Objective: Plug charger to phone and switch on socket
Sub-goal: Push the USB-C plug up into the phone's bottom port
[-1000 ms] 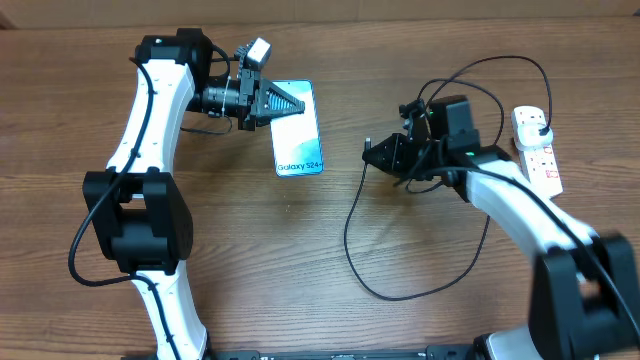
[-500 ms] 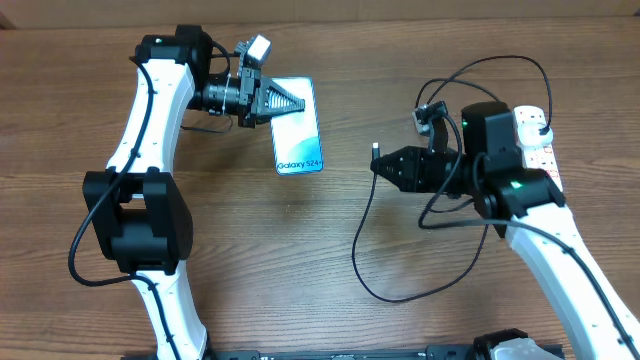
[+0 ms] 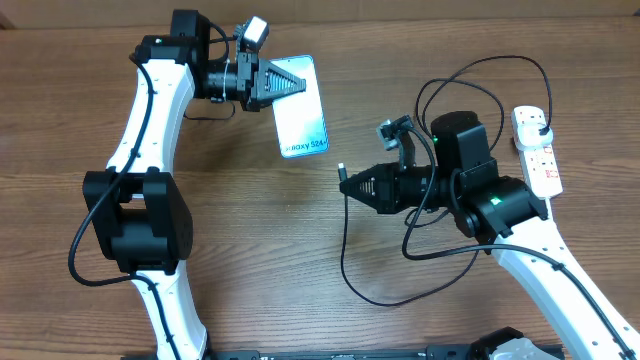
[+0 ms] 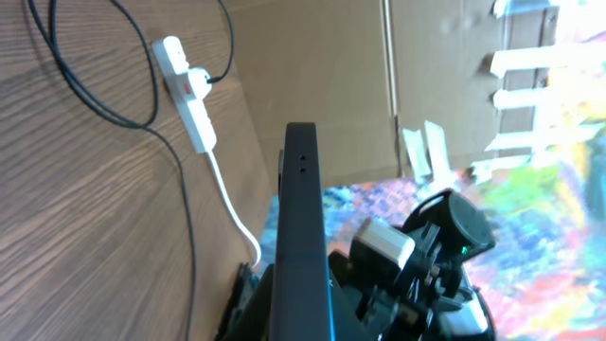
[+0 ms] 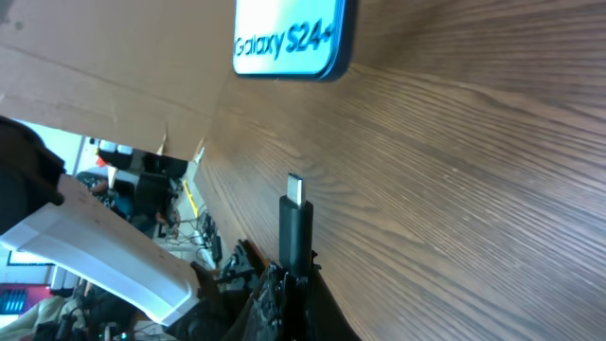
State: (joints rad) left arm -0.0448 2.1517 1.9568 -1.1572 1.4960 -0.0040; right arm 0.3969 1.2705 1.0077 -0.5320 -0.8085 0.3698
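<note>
My left gripper [image 3: 287, 83] is shut on the far end of the phone [image 3: 305, 125] and holds it off the table, tilted. Its blue screen reads "Galaxy S24+". In the left wrist view the phone [image 4: 301, 218] shows edge-on. My right gripper [image 3: 367, 187] is shut on the charger's connector [image 3: 344, 172], with the tip pointing away from me towards the phone's near end and a short gap between them. In the right wrist view the connector [image 5: 296, 220] stands below the phone [image 5: 289, 38]. The black cable [image 3: 350, 255] loops back to the socket [image 3: 540, 155], with its white plug [image 3: 541, 121] in the strip.
The socket [image 4: 189, 90] lies at the table's right edge, its thick white cord [image 4: 232, 204] trailing off. Cable loops [image 3: 480, 70] lie behind and in front of my right arm. Cardboard walls [image 4: 322, 66] stand beyond the table.
My left gripper has raised and tilted the phone, swinging its near end to the right. My right gripper has moved left and nearer with the connector, closing on the phone.
</note>
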